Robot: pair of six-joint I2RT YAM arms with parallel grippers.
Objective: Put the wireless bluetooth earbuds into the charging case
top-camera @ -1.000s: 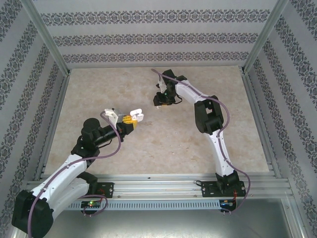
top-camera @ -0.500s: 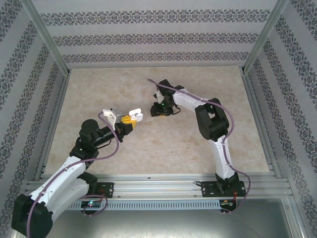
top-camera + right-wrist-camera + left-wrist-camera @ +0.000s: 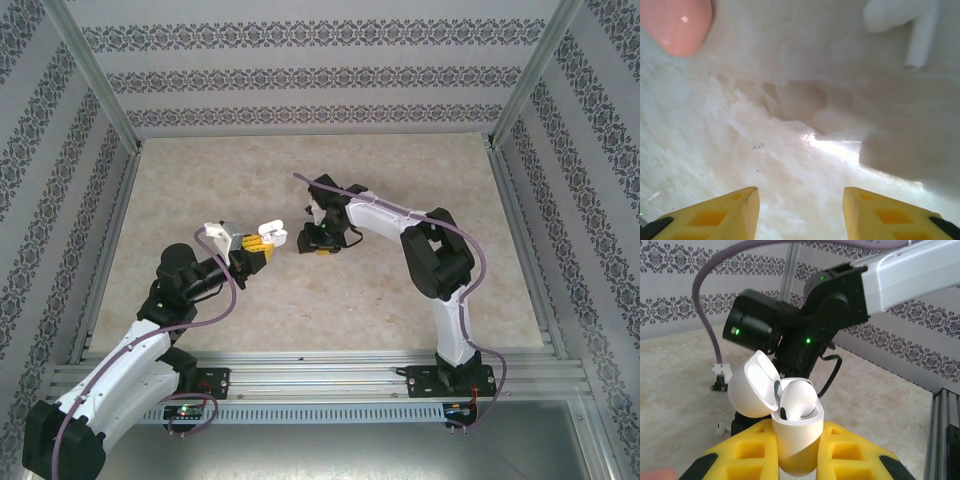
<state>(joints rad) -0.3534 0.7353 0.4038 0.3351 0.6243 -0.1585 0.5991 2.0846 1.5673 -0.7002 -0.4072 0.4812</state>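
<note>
White earbud is lying on the table just ahead of the right gripper, stem pointing back toward the camera. Those jaws are standing apart with nothing between them, only bare marbled surface. They are hanging low over it, which looks like a line-up for a pick. A coral piece is sitting off to the other side, well apart from the white one, so the fingers are getting room to come down around one without nudging the other.

Across the gap, the left gripper is clamping the charging case by its lower body. It is holding the case upright and off the table with the lid flipped back, so the mouth is facing up toward the other arm. Something white and rounded is sitting in the well. It may be an earbud already seated, but that is hard to tell.

From above, the two grippers are meeting near the middle of the table, close together, the case's lid almost at the right wrist. Open surface is running out on every side to the aluminium frame, so neither arm is being crowded by an edge. By this reading, the tight spot is between the grippers themselves.
</note>
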